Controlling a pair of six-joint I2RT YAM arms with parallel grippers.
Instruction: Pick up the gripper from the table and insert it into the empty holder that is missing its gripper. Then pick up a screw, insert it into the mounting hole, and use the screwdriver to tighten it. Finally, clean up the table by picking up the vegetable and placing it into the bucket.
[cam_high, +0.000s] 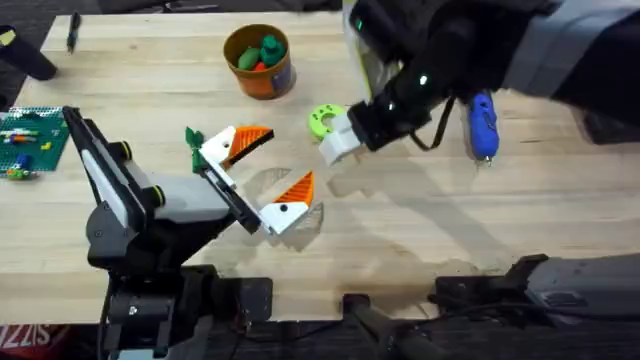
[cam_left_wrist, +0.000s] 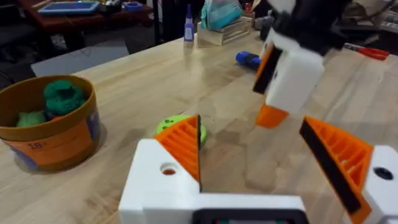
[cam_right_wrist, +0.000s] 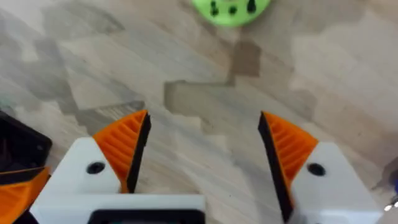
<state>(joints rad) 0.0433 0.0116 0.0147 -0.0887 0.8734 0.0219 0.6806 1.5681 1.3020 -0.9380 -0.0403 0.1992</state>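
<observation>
On the bench (cam_high: 520, 210), the left end effector (cam_high: 258, 176) sits spread wide with both orange pads fitted. Beside the lime-green ring (cam_high: 322, 120) hovers the right end effector (cam_right_wrist: 202, 146) (also wide, holding nothing). Farther back, the bucket (cam_high: 258, 62) holds green pieces.

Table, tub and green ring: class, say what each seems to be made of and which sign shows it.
Table: pale wood, matt, with visible grain and plank seams. Tub: likely orange plastic, smooth wall, printed label. Green ring: probably plastic, uniform lime colour, matt.
</observation>
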